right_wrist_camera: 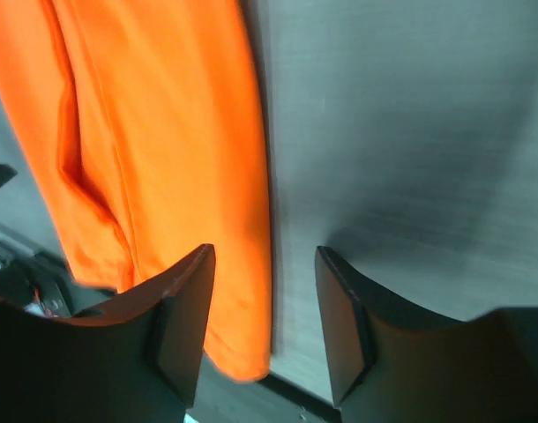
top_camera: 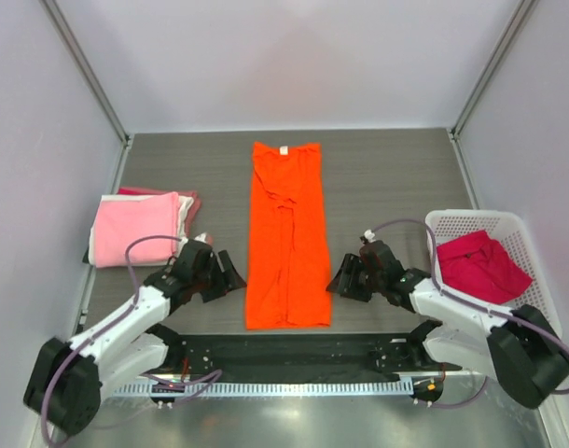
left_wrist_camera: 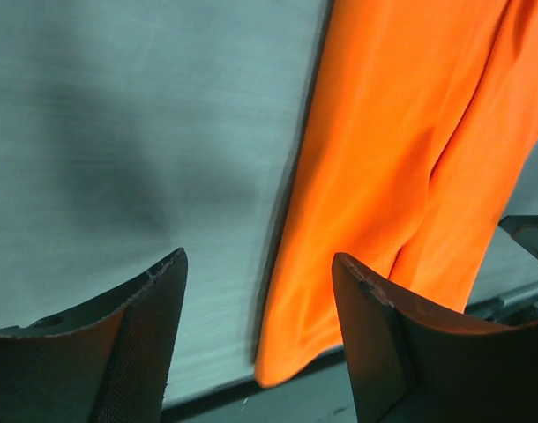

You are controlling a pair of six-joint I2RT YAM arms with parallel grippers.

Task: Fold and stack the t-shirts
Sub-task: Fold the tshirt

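Note:
A bright orange t-shirt (top_camera: pixel 286 238) lies as a long narrow strip down the middle of the table, sides folded in, collar at the far end. My left gripper (top_camera: pixel 230 273) is open and empty just left of its near left corner (left_wrist_camera: pixel 287 357). My right gripper (top_camera: pixel 340 278) is open and empty just right of its near right corner (right_wrist_camera: pixel 242 352). A stack of folded shirts (top_camera: pixel 140 227) lies at the left, light pink on top, white and dark pink-red edges under it. A magenta shirt (top_camera: pixel 480 264) lies crumpled in the basket.
A white plastic lattice basket (top_camera: pixel 522 233) stands at the right edge. A black strip (top_camera: pixel 284 355) runs along the near edge of the table between the arm bases. Grey walls close in the table on three sides.

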